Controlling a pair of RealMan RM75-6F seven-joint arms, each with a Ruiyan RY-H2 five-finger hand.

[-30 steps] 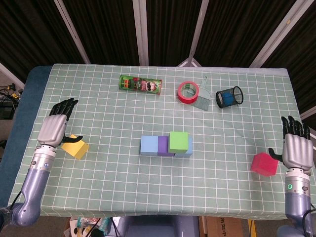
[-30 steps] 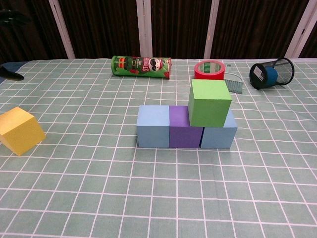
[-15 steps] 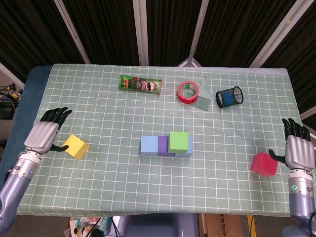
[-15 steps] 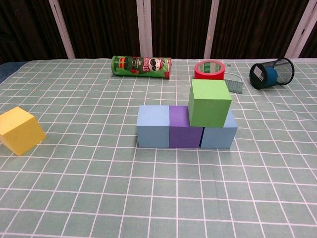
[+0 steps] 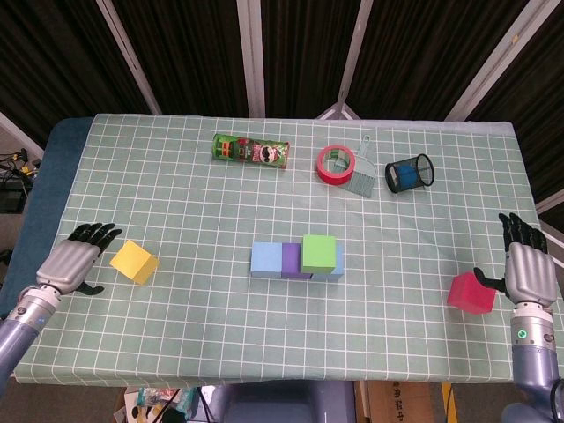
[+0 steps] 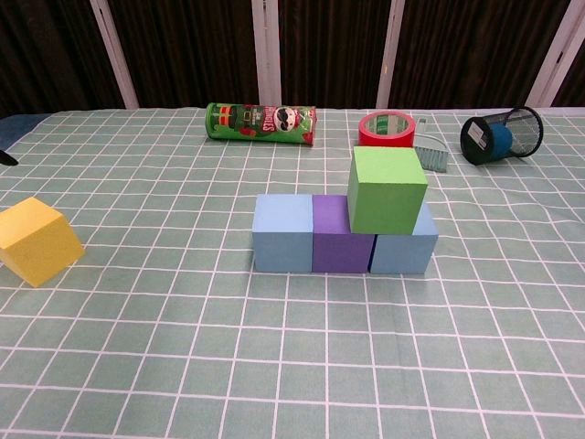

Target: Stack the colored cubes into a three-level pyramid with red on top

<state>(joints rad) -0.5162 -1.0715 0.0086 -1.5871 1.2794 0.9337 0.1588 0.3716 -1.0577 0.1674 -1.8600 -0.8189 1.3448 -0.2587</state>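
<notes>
A row of a light blue cube [image 5: 265, 259], a purple cube [image 5: 293, 260] and another blue cube [image 6: 403, 249] sits mid-table. A green cube [image 5: 319, 253] rests on top, over the purple and right blue cubes. The yellow cube [image 5: 134, 262] lies tilted at the left, just right of my left hand [image 5: 72, 265], which is open and apart from it. The red cube [image 5: 470, 293] lies at the right, with my right hand [image 5: 527, 267] open beside it, thumb close to it.
At the back lie a green chip can [image 5: 252, 152], a red tape roll [image 5: 336, 165], a small brush [image 5: 359, 179] and a black mesh cup [image 5: 410, 172] on its side. The table's edges run close to both hands.
My left hand has drawn back down and to the left, off the yellow cube, which now lies uncovered. The right hand barely shifted.
</notes>
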